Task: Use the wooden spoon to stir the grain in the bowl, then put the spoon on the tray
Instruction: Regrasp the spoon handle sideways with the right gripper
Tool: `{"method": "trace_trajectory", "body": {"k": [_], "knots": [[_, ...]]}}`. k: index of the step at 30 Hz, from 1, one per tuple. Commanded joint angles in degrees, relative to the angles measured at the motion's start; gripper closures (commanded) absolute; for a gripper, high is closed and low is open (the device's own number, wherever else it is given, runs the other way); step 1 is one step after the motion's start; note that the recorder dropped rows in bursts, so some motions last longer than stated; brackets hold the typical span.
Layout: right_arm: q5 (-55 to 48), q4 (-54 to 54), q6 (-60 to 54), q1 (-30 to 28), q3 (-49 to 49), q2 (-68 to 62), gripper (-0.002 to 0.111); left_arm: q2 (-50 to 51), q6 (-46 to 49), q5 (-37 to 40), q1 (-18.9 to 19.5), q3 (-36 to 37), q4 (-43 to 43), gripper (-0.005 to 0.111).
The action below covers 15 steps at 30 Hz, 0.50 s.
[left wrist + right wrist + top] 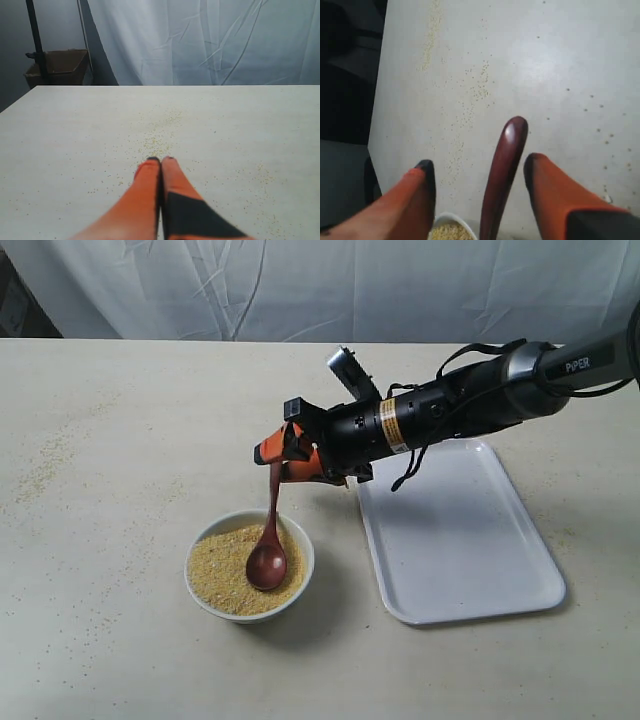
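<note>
The small white bowl [304,587] holds yellow-orange grain [222,575]. The dark reddish wooden spoon [266,562] stands nearly upright, its head resting in the grain. My right gripper [283,462] hovers above the bowl around the top of the handle. In the right wrist view the spoon [506,155] rises between the orange fingers of the gripper [477,162], which is open, with a gap on each side. The bowl's rim [447,218] and grain [449,232] show below. The white tray [460,540] lies right of the bowl. My left gripper [161,160] is shut and holds nothing.
Loose grains are scattered on the pale tabletop [100,490], mostly at the left. A white curtain [320,285] hangs behind the table. A brown bin [60,67] stands off the table's far corner in the left wrist view.
</note>
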State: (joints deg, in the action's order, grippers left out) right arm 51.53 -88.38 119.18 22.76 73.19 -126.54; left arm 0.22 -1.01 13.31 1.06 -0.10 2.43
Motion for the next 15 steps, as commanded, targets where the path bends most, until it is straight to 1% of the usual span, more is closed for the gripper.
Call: {"method": "trace_trajectory", "body": {"k": [1, 5, 7, 15], "knots": [[-2.2, -0.1, -0.3, 0.2, 0.3, 0.0, 0.072, -0.2, 0.0, -0.1, 0.1, 0.1, 0.1, 0.107], [-3.8, 0.6, -0.1, 0.3, 0.3, 0.0, 0.099, -0.2, 0.0, -0.1, 0.1, 0.1, 0.1, 0.107], [-3.5, 1.4, -0.1, 0.3, 0.3, 0.0, 0.109, -0.2, 0.0, -0.1, 0.1, 0.1, 0.1, 0.107], [-3.0, 6.0, -0.4, 0.3, 0.3, 1.3, 0.109, -0.2, 0.0, -0.1, 0.1, 0.1, 0.1, 0.107]]}}
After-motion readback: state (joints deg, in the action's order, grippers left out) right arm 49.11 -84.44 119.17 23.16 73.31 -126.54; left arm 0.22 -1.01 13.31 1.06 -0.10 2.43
